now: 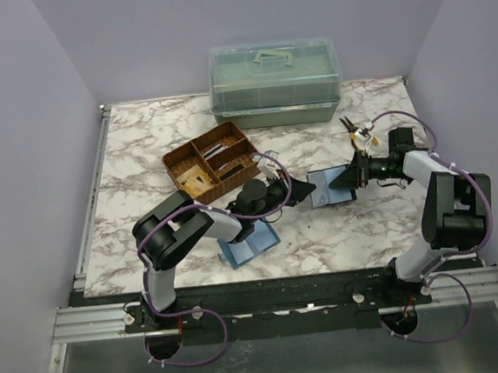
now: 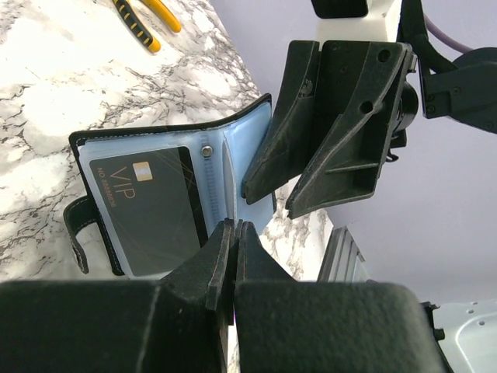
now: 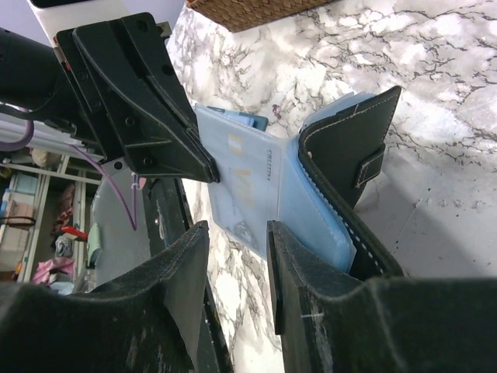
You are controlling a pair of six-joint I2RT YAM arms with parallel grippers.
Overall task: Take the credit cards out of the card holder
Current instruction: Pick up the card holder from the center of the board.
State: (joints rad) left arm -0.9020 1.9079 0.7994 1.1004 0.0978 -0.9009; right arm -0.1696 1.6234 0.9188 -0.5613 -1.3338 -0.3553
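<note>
**Grip the card, not the sleeve**

Top: the holder (image 1: 330, 186) sits open, right of mid-table.
Left wrist: our left gripper (image 2: 234, 237) is pinched shut on a sleeve (image 2: 260, 210) beside 1 VIP card (image 2: 147, 206).
Right wrist: the right gripper (image 3: 237, 229) has its jaws apart, straddling that sleeve. We'd close on the card edge only, then pull straight.

matt stitched leather-look card holder (image 3: 351, 140), glossy translucent plastic sleeves (image 3: 311, 203), smooth marble-pattern table (image 1: 366, 229)

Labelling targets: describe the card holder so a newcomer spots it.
On the white marble table, look between the left gripper and right gripper. The small black bifold card holder is open, showing blue-grey sleeves and a dark VIP card; the light-blue flat folder nearby lacks a black cover.
</note>
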